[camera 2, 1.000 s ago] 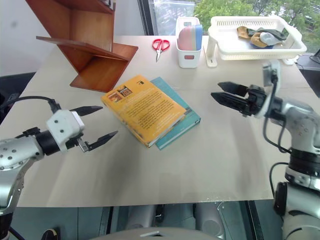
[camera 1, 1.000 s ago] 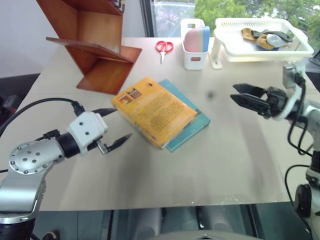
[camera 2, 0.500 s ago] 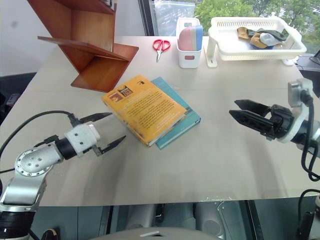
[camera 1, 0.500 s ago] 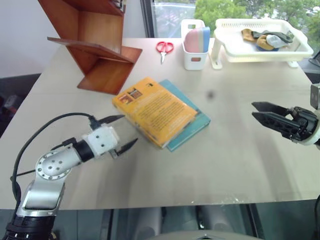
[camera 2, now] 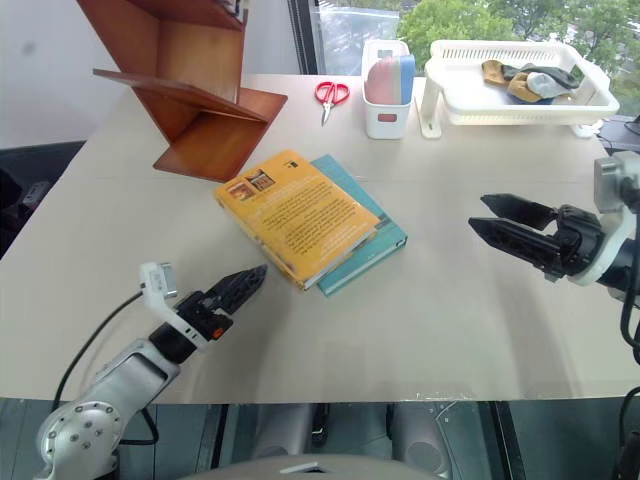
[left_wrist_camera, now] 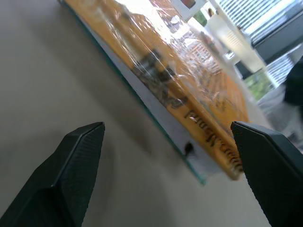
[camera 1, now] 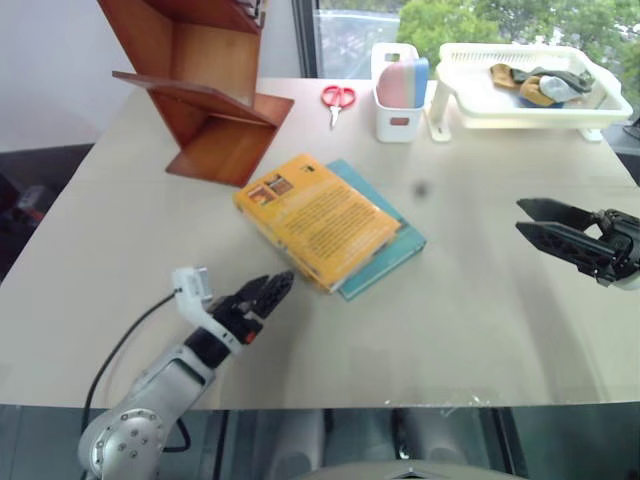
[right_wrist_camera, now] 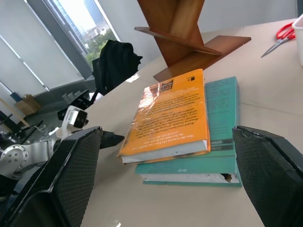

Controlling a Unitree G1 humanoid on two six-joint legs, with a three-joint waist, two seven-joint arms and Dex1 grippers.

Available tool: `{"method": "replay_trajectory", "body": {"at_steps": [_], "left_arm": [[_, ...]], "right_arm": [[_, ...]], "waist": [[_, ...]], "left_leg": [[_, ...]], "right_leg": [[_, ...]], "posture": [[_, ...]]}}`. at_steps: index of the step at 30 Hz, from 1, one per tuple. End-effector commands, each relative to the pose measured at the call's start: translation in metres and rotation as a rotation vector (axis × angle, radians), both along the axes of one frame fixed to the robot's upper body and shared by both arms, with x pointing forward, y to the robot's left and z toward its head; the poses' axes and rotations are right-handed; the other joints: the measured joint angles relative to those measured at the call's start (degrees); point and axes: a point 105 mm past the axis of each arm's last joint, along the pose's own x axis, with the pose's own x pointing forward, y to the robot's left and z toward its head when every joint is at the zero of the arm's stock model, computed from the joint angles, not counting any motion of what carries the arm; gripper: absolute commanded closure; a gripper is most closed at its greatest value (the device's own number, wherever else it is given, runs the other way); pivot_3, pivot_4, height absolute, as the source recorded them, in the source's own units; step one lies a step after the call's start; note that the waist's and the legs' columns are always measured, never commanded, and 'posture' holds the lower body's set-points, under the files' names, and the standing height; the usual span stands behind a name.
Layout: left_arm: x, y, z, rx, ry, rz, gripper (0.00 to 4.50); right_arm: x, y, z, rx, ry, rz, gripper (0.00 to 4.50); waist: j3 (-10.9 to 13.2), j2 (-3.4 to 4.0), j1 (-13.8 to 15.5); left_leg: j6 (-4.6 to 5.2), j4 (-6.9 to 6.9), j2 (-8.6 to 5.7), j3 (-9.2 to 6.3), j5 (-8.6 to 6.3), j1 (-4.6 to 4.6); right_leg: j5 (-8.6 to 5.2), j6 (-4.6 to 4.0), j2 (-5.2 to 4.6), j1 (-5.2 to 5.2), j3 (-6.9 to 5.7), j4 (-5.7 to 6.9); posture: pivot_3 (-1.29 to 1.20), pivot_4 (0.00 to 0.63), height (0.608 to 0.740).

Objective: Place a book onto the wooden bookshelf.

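Left gripper (camera 2: 243, 283) is lying low over the table (camera 2: 420, 330) at the near-left corner of the book (camera 2: 296, 215), its tips pointing at that corner and stopping just short of it, its black fingers (left_wrist_camera: 71, 161) standing wide apart and holding nothing; right gripper (camera 2: 508, 226) is hovering well to the right of the book, level and pointing toward it, its two fingers (right_wrist_camera: 71, 175) likewise spread apart and empty; the book, thick, yellow-orange and glossy, with printed text and a small picture on its cover, is lying flat near the middle of the table, turned at an angle to the table's edges; it is resting on top of a thinner teal-green book (camera 2: 371, 238), which is showing along the book's right and far edges; the wooden bookshelf (camera 2: 190, 95), reddish-brown with slanted boards and a flat base panel, is standing beyond the book to its far left, apart from it, its base panel reaching toward the book's far corner; red-handled scissors (camera 2: 330, 95) are lying beyond the book, near the far edge of the table; a white cup-like holder (camera 2: 385, 117) with pink and blue items is standing to the book's far right; a white slatted basket (camera 2: 470, 105) holding crumpled cloth is sitting farther right of the holder.
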Motion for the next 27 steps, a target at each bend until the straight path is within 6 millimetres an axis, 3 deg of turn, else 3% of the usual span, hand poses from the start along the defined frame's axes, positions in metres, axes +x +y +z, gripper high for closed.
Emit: {"method": "replay_trajectory", "body": {"at_steps": [1, 12, 15, 18, 19, 20, 22, 27], "left_arm": [[0.009, -0.012, 0.006, -0.186, 0.082, -0.038, 0.03], [0.045, -0.035, 0.006, -0.349, 0.182, -0.092, 0.03], [0.048, -0.034, 0.006, -0.364, 0.184, -0.091, 0.81], [0.052, -0.028, 0.006, -0.378, 0.185, -0.069, 2.21], [0.052, -0.026, 0.005, -0.376, 0.187, -0.066, 2.45], [0.052, -0.026, 0.004, -0.374, 0.189, -0.064, 3.04], [0.052, -0.025, 0.003, -0.372, 0.191, -0.065, 3.58], [0.051, -0.024, -0.001, -0.332, 0.193, -0.056, 3.58]], "right_arm": [[-0.004, -0.001, 0.008, -0.018, -0.04, 0.005, 0.0], [-0.012, -0.007, 0.011, -0.038, -0.072, -0.049, 0.0], [-0.014, -0.007, 0.011, -0.041, -0.074, -0.059, 0.0], [-0.014, -0.006, 0.011, -0.041, -0.075, -0.062, 0.0], [-0.014, -0.006, 0.01, -0.041, -0.074, -0.063, 0.0], [-0.014, -0.006, 0.01, -0.041, -0.073, -0.063, 0.0], [-0.015, -0.005, 0.008, -0.044, -0.069, -0.061, 0.0], [-0.013, -0.005, 0.008, -0.048, -0.067, -0.057, 0.0]], "waist": [[-0.01, -0.03, 0.24], [-0.03, -0.01, 0.32], [-0.03, -0.01, 0.38], [-0.03, -0.01, 0.39], [-0.03, -0.01, 0.38], [-0.03, -0.02, 0.38], [-0.03, -0.02, 0.41], [-0.03, -0.02, 0.47]], "left_leg": [[0.0, 0.0, -0.01, -0.01, 0.0, 0.16], [0.05, 0.05, -0.22, 0.04, -0.03, 0.15], [0.05, 0.03, -0.22, 0.06, -0.04, 0.14], [0.05, 0.03, -0.22, 0.06, -0.04, 0.15], [0.05, 0.03, -0.22, 0.07, -0.04, 0.15], [0.05, 0.03, -0.22, 0.07, -0.04, 0.15], [0.05, 0.03, -0.22, 0.06, -0.04, 0.15], [0.06, 0.03, -0.22, 0.07, -0.04, 0.14]], "right_leg": [[0.0, 0.0, 0.0, 0.18, -0.02, -0.04], [0.0, 0.0, 0.02, 0.2, 0.03, -0.07], [-0.01, 0.0, 0.03, 0.19, 0.02, -0.09], [-0.01, 0.0, 0.02, 0.2, 0.03, -0.1], [-0.01, 0.0, 0.02, 0.2, 0.04, -0.1], [-0.01, 0.0, 0.01, 0.19, 0.04, -0.1], [-0.01, -0.01, 0.01, 0.2, 0.03, -0.11], [-0.01, -0.01, 0.0, 0.2, 0.05, -0.13]], "posture": [[0.0, 0.15, 0.74], [0.0, 0.15, 0.74], [0.0, 0.15, 0.74], [0.0, 0.15, 0.74], [0.0, 0.15, 0.74], [0.0, 0.15, 0.74], [0.0, 0.15, 0.74], [0.0, 0.15, 0.74]]}}
